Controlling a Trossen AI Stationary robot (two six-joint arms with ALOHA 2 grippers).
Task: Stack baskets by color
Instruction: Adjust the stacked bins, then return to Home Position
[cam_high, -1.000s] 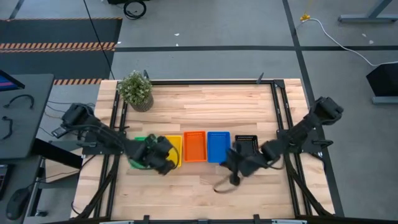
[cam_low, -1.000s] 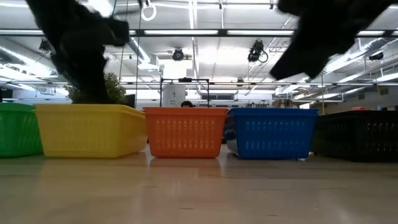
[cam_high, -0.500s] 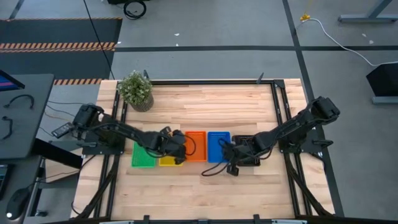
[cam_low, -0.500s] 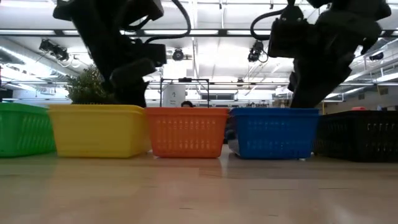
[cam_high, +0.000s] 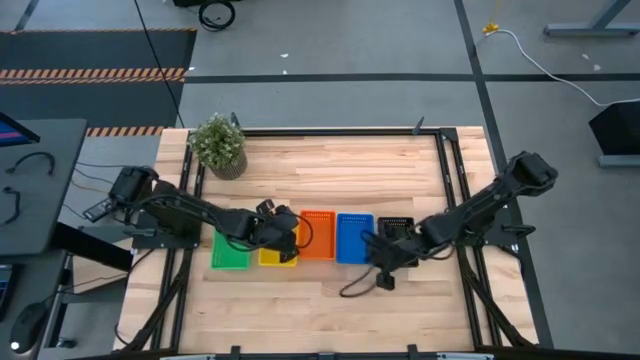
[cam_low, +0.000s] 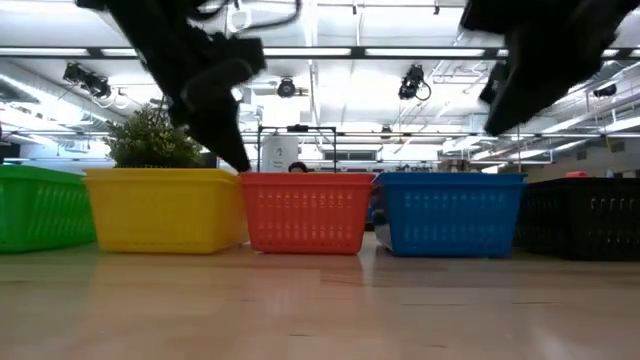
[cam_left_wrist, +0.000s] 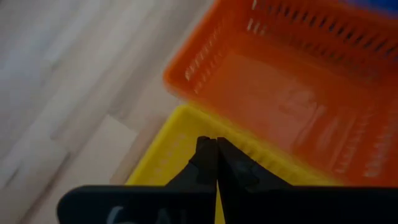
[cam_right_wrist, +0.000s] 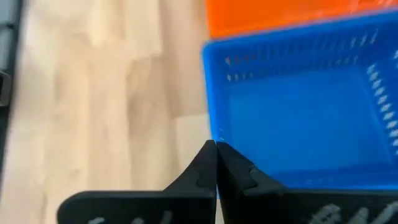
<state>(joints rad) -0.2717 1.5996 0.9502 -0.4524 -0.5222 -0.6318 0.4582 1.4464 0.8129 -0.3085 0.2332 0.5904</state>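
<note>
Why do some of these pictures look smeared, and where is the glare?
Left wrist view: the orange basket and yellow basket are smeared, while the shut left gripper stays crisp. Right wrist view: the blue basket is softly blurred. Low view: bright ceiling lights turn both arms into dark silhouettes. High view: even light, faint shadows on the table.

baskets (cam_high: 317, 238) packed mid-table, bare wood (cam_high: 330, 170) behind

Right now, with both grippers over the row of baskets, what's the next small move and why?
Probably lift both arms clear: the left gripper and right gripper are shut and empty, and only five baskets show, one per colour, side by side.
</note>
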